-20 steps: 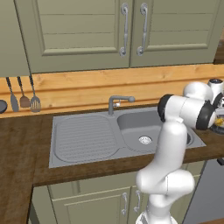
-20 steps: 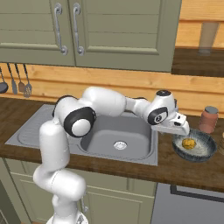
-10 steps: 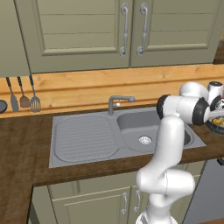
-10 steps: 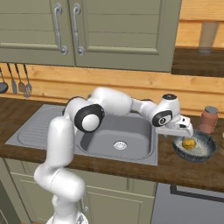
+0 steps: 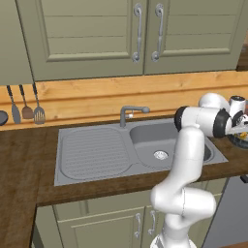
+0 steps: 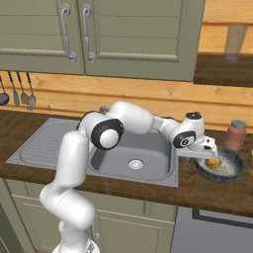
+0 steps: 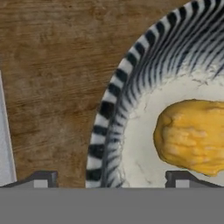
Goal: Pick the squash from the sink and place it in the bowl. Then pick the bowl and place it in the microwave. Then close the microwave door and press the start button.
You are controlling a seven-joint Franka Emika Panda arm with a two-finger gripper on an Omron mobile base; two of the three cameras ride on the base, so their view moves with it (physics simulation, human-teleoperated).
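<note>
The yellow-orange squash [image 7: 192, 135] [image 6: 213, 162] lies inside the dark striped bowl [image 7: 109, 113] [image 6: 236, 169], which stands on the wooden counter right of the sink [image 6: 133, 153] [image 5: 160, 140]. My gripper [image 7: 111, 181] [image 6: 209, 152] [image 5: 240, 130] is open and hangs low over the bowl's left rim. One fingertip [image 7: 41, 179] is outside the bowl over the wood. The other is inside, next to the squash, with the rim between them and nothing gripped. The microwave, its door and the start button are out of view.
A brown jar with a grey lid [image 6: 235, 135] stands just behind the bowl. The faucet [image 5: 131, 112] rises behind the basin, and the ribbed drainboard [image 5: 92, 152] lies to its left. Utensils [image 5: 26, 109] hang on the wooden back wall at far left. Cabinet doors [image 5: 145, 34] are shut above.
My hand has sunk a little and shifted toward the bowl's left rim, still open. The squash has stayed in the bowl.
</note>
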